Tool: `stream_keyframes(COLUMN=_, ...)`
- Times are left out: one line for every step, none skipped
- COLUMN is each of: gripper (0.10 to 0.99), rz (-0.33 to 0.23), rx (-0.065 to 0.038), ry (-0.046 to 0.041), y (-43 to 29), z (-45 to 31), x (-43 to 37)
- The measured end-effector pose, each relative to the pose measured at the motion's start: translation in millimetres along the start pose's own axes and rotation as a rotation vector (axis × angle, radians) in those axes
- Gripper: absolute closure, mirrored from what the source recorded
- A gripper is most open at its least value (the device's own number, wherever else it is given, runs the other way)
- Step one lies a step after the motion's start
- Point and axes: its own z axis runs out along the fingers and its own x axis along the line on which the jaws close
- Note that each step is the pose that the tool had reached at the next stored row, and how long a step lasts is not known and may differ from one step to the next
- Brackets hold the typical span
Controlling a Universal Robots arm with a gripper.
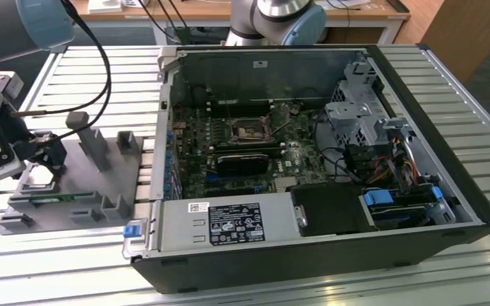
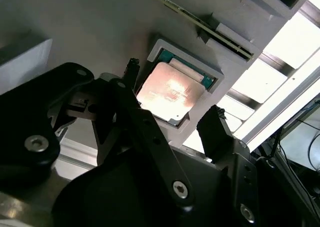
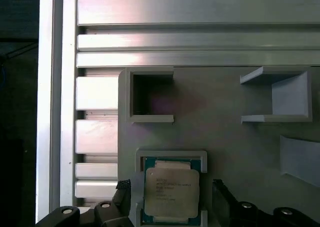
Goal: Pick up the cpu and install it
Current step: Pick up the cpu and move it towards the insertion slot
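Exterior view: we are looking at the robot arm's black two-fingered gripper hanging over the flat grey plastic fixture plate at this view's left. The plate is lying on the slatted aluminium table beside the open black desktop computer case. The square metal-framed motherboard socket is sitting inside that case, well apart from the gripper. First wrist view: we are seeing the cpu, a thin square chip with a silver-grey metal top on a green edge, lying flat in a shallow square pocket of the fixture plate. The gripper is standing directly above it, with one fingertip to either side. The jaws are spread wide, wider than the pocket, and are holding nothing. The chip is near square, so we are reading no long axis; its edges are running square to the line between the fingers. Second wrist view: we are seeing the same chip between the parted fingers of the gripper, which, as we judge it, are not touching the chip.
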Motion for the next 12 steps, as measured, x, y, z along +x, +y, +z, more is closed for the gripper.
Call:
stream_keyframes(gripper=0.341, rz=0.002, rx=0.000, ry=-0.0001, y=0.0, z=0.1, x=0.5)
stream_keyframes(gripper=0.341, rz=0.004, rx=0.000, ry=-0.0003, y=0.0, z=0.3, x=0.8)
stream_keyframes(gripper=0.341, rz=0.008, rx=0.000, ry=-0.0006, y=0.0, z=0.7, x=0.9)
stream_keyframes(gripper=0.341, rz=0.013, rx=0.000, ry=-0.0008, y=-0.1, z=1.1, x=1.0)
stream_keyframes(gripper=0.341, rz=0.018, rx=0.000, ry=-0.0009, y=-0.1, z=1.6, x=1.1)
stream_keyframes(gripper=0.341, rz=0.022, rx=-0.001, ry=-0.0011, y=-0.1, z=2.1, x=1.1)
stream_keyframes(gripper=0.341, rz=0.024, rx=0.000, ry=-0.0010, y=-0.2, z=2.4, x=1.1)
stream_keyframes(gripper=0.341, rz=0.025, rx=0.000, ry=-0.0010, y=-0.2, z=2.7, x=1.1)
stream_keyframes(gripper=0.341, rz=0.025, rx=0.000, ry=-0.0011, y=-0.2, z=3.0, x=1.1)
stream_keyframes(gripper=0.357, rz=0.025, rx=-0.001, ry=-0.0012, y=-0.2, z=3.4, x=1.1)
stream_keyframes(gripper=0.357, rz=0.025, rx=-0.001, ry=-0.0014, y=-0.2, z=3.9, x=1.1)
stream_keyframes(gripper=0.424, rz=0.025, rx=-0.001, ry=-0.0014, y=-0.2, z=4.4, x=1.0)
